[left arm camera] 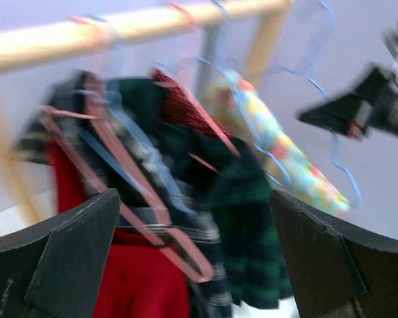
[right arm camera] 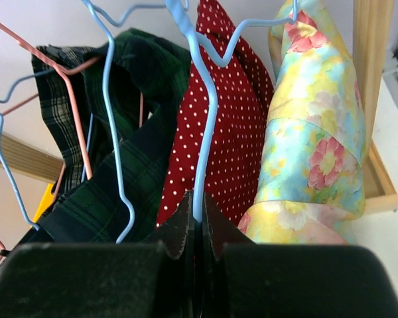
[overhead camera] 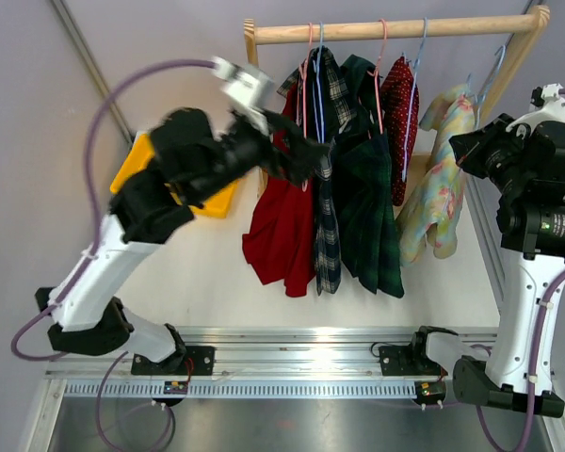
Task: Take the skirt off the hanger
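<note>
Your right gripper (right arm camera: 198,207) has its fingers pinched tight on the wire of the blue hanger (right arm camera: 210,119). The floral skirt (overhead camera: 441,184) drapes from that hanger at about 2 o'clock in the top view, the last garment on the wooden rail (overhead camera: 395,30) and just beside the gripper. Your left gripper (left arm camera: 194,199) sits toward 12 o'clock with its fingers spread wide and holding nothing, facing the red garment (overhead camera: 278,221) and a pink hanger (left arm camera: 129,179) at the rail's other end; the left wrist view is blurred.
</note>
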